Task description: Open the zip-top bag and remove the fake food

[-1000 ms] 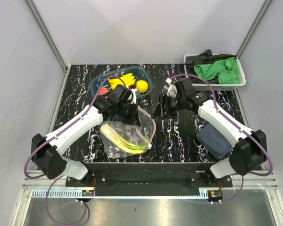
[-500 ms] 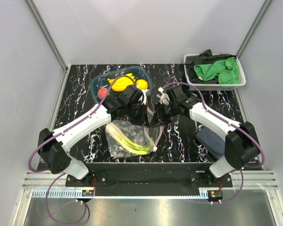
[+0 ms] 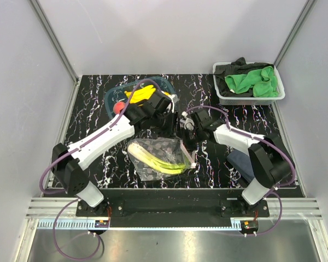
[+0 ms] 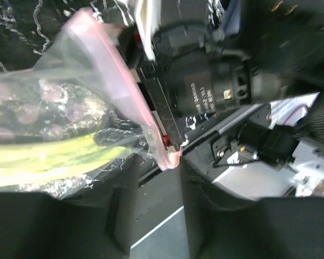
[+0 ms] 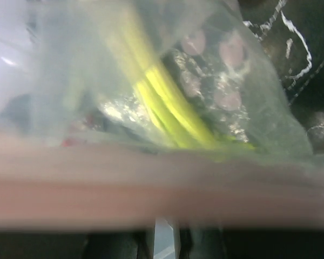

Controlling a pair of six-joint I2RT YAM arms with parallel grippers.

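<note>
The zip-top bag (image 3: 153, 164) lies on the table (image 3: 93, 109) between the arms, leek (image 3: 164, 165) inside it; banana bunch (image 3: 139, 94) and peach (image 3: 118, 108) sit in the blue-tinted tray (image 3: 110, 98). The step looks like working the mouth open; the right gripper (image 3: 185, 134) has its jaws drawn close on the pink zip strip (image 4: 127, 86); the left gripper (image 4: 159, 199) has its jaws apart, the strip's corner loose between them. Next, the left probably needs the opposite lip, then a gentle outward pull.

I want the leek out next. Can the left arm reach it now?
Probably not yet: the leek lies inside the zip-top bag, whose pink strip looks only partly open, so plastic blocks the left fingers.
</note>
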